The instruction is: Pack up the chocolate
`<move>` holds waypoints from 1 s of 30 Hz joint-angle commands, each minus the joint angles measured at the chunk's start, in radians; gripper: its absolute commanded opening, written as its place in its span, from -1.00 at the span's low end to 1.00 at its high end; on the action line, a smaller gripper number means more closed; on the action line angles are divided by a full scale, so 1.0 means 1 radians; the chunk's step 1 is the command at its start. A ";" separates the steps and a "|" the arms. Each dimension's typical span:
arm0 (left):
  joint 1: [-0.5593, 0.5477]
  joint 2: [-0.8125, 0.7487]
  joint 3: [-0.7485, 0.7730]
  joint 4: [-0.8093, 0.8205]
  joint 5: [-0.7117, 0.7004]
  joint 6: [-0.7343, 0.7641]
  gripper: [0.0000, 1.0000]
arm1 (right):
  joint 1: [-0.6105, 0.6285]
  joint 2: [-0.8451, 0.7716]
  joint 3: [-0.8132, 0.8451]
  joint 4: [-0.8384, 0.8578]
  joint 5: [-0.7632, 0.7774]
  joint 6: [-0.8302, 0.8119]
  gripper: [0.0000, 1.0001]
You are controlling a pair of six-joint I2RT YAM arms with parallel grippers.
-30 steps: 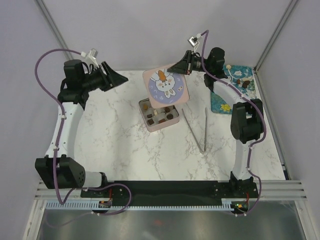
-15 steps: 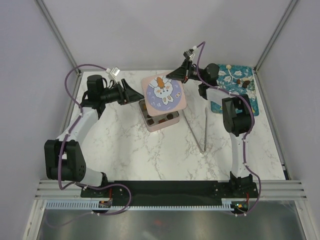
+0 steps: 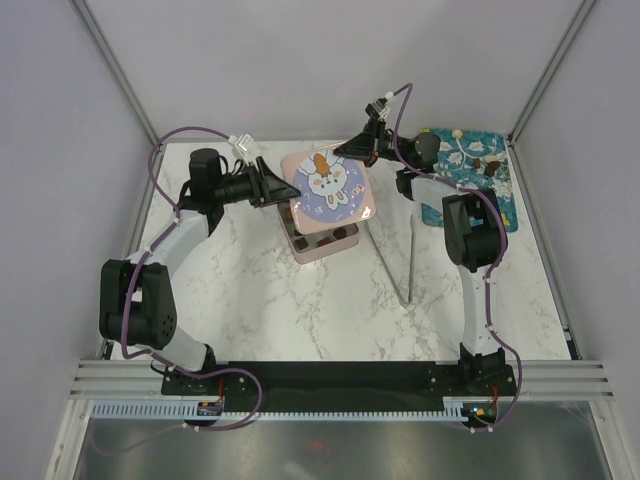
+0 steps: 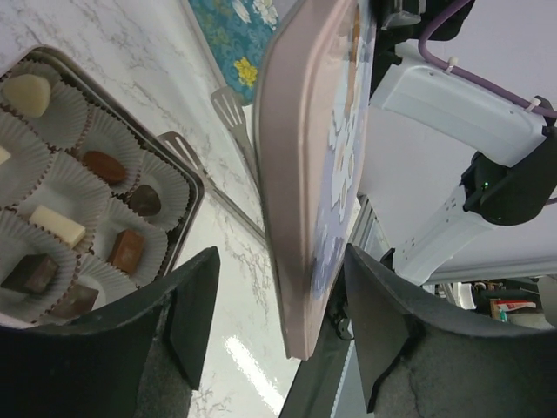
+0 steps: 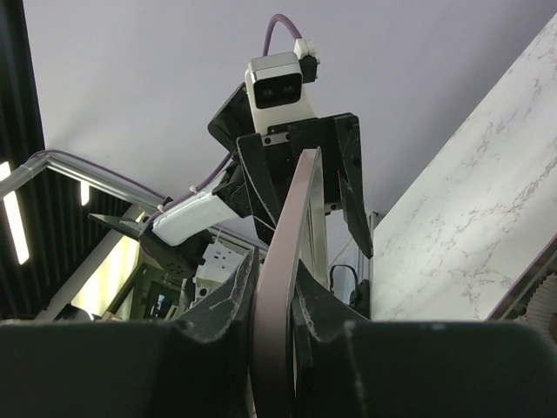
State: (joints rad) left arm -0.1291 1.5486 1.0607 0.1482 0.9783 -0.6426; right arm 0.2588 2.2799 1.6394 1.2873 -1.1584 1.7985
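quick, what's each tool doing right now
Left tool: open, straddling the lid at its edge.
Right tool: shut on the lid.

The square pink lid with a bunny picture (image 3: 328,186) stands tilted, its far edge in the right tool (image 3: 345,150) and its left edge between the fingers of the left tool (image 3: 285,189). Directly below both tools sits the open square pink tin (image 3: 305,252), lined with white fluted paper cups (image 4: 52,187). The long thin metal tongs (image 3: 409,255) lie flat on the white marbled worktop (image 3: 300,310), nearward of the right tool. The blue floral mat (image 3: 470,148) lies to the right of that tool.
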 commanded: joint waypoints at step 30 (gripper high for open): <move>0.009 0.110 -0.160 0.649 -0.039 -0.529 -0.70 | -0.039 -0.117 -0.343 0.116 0.012 -0.108 -0.07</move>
State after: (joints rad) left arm -0.1318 1.6470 0.8982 0.6746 0.9592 -1.1118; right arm 0.2176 2.2269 1.3308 1.2678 -1.1454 1.6451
